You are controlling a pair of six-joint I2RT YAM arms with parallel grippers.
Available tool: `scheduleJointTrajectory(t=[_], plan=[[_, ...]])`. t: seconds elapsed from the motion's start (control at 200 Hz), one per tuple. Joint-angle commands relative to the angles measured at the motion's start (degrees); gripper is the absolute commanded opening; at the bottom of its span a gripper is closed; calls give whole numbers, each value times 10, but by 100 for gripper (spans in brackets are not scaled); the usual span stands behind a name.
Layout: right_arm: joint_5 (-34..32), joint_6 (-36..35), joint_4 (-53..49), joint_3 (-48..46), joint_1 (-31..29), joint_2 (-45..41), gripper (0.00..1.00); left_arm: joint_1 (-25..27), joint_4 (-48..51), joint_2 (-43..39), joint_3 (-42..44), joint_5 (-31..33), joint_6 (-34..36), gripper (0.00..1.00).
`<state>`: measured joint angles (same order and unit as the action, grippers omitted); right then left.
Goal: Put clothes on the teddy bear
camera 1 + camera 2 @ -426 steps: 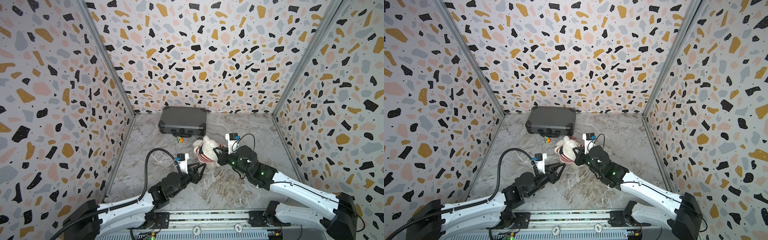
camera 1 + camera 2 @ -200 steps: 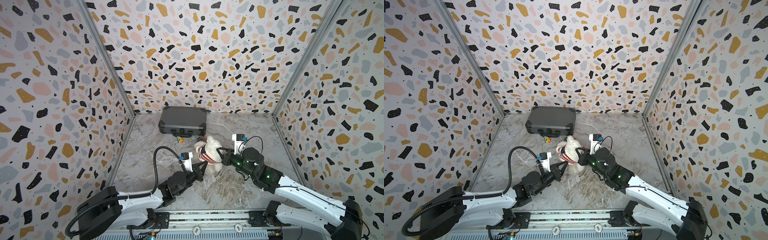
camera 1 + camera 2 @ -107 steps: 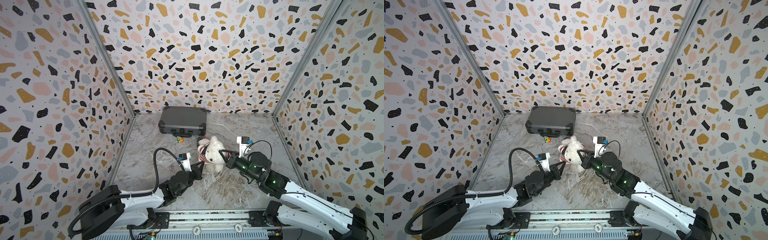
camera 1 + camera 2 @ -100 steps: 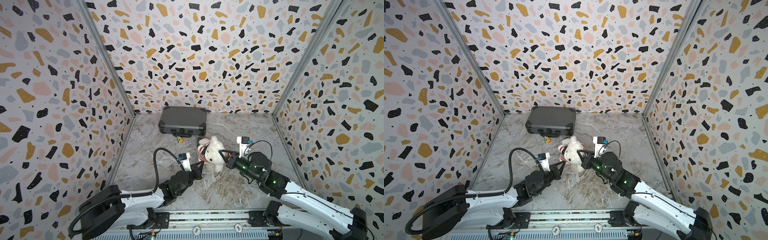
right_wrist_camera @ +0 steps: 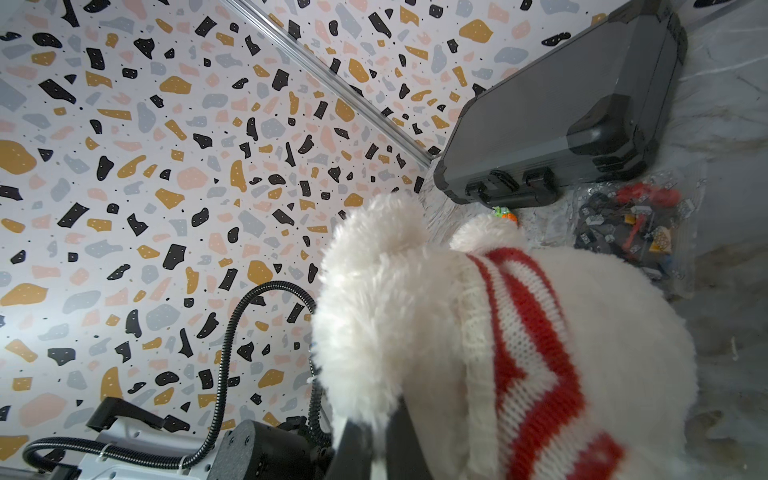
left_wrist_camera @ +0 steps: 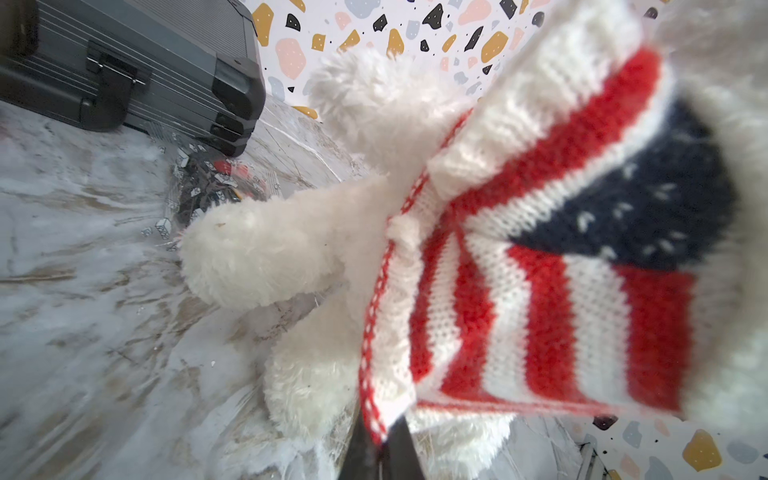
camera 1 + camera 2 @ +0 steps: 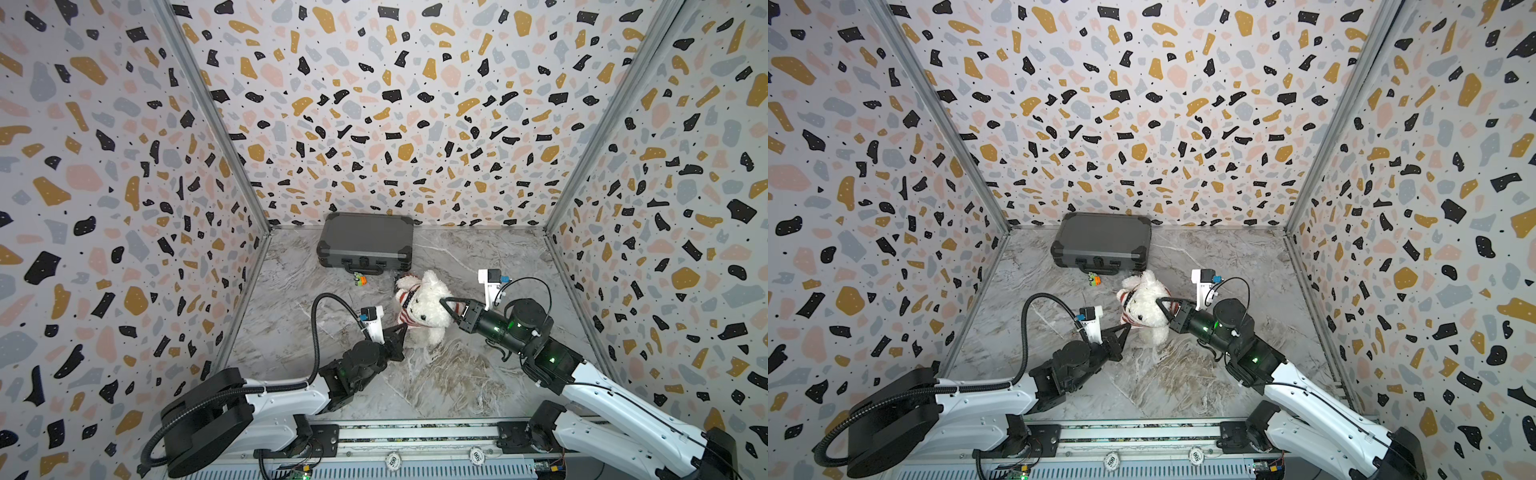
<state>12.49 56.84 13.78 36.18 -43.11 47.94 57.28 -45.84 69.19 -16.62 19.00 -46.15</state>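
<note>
On the marble-patterned floor (image 7: 436,382), centre frame in both top views, the left gripper (image 7: 401,330) pinches the striped sweater (image 7: 408,321) at its hem, and the right gripper (image 7: 444,301) is clamped on the fur of the teddy bear (image 7: 428,305). Beyond, a grey case (image 7: 365,241) lies before terrazzo-print walls (image 7: 395,104).

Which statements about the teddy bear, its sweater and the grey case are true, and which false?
1. The teddy bear wears a striped knitted sweater. True.
2. The grey case stands open. False: its lid is closed.
3. The left fingers pinch the sweater's hem. True.
4. The right fingers are spread wide, far from the bear. False: they are shut, with its fur between them.
5. A small orange and green toy lies before the case. True.
</note>
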Motion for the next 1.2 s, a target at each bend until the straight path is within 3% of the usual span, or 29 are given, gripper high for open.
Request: scheduleJointTrajectory(t=[0.0,0.15,0.37,0.616,0.696,0.756,0.991,1.191], plan=[[43,27,82,15,8,-31,0,-8,53,12,3,33,37,0],[43,-3,57,27,7,-44,0,-9,37,28,6,21,38,0],[110,-36,51,39,23,-35,0,-15,-7,53,19,-2,41,0],[117,-112,-17,45,49,-25,0,-14,8,-23,34,-19,56,0],[131,-152,-31,44,62,-15,0,-14,24,-65,40,-33,66,19],[154,-181,-25,38,79,-9,0,-14,39,-100,44,-43,71,26],[264,-279,38,14,103,-5,0,-14,90,-222,62,-45,57,30],[328,-312,84,9,108,-11,0,-14,86,-231,69,-72,42,31]])
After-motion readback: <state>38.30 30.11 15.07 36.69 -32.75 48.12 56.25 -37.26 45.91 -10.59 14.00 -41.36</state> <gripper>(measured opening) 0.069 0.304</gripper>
